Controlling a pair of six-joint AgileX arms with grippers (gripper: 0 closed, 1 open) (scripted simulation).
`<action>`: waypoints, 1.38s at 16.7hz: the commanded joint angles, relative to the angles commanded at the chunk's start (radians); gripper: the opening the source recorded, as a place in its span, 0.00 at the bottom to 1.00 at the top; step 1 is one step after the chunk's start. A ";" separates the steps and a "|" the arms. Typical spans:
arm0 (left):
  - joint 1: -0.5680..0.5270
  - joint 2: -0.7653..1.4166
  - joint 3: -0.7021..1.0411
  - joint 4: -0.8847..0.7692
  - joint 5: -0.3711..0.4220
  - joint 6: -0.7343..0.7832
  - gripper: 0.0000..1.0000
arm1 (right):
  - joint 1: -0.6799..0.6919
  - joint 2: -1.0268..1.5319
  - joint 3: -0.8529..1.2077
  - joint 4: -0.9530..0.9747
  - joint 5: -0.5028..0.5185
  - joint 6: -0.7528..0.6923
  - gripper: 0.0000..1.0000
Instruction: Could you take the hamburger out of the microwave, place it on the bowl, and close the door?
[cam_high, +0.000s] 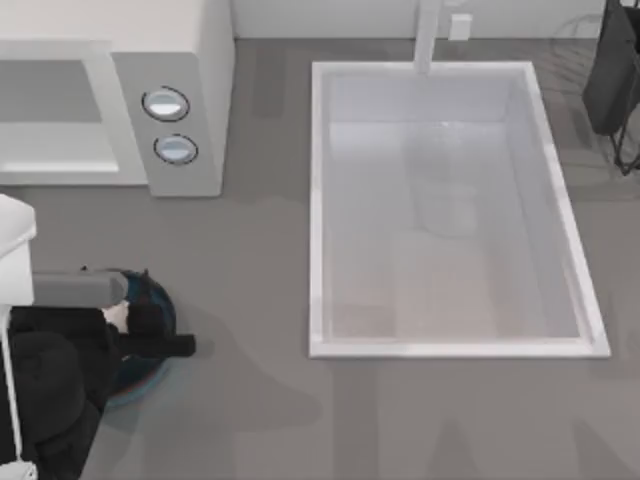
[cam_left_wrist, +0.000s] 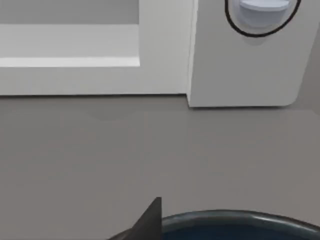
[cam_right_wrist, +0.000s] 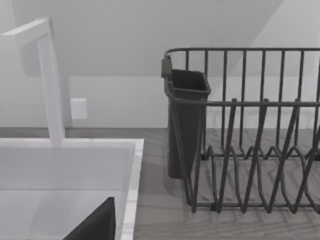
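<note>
The white microwave (cam_high: 200, 60) stands at the back left, its grey panel with two knobs (cam_high: 166, 104) facing the front. Its door (cam_high: 12, 245) is swung open at the left edge, and the cavity (cam_left_wrist: 70, 45) looks bare. The dark-blue bowl (cam_high: 160, 305) sits in front of the microwave, mostly under my left arm. My left gripper (cam_high: 135, 320) hangs over the bowl, shut on the hamburger (cam_high: 118, 315), a small whitish lump. One dark fingertip (cam_left_wrist: 150, 220) rises above the bowl rim (cam_left_wrist: 235, 216). My right gripper (cam_right_wrist: 97, 225) is parked nearer the front right, beside the sink.
A large white sink basin (cam_high: 320, 200) with a faucet (cam_high: 428, 35) fills the table's middle and right. A dark wire dish rack (cam_right_wrist: 250, 150) with a cutlery cup (cam_right_wrist: 187, 115) stands at the back right corner. Bare grey counter (cam_high: 250, 260) lies between bowl, microwave and sink.
</note>
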 joint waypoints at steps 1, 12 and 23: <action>0.009 0.020 0.014 0.011 0.009 0.003 0.00 | 0.000 0.000 0.000 0.000 0.000 0.000 1.00; 0.013 0.030 0.021 0.017 0.014 0.004 0.53 | 0.000 0.000 0.000 0.000 0.000 0.000 1.00; 0.013 0.030 0.021 0.017 0.014 0.004 1.00 | 0.000 0.000 0.000 0.000 0.000 0.000 1.00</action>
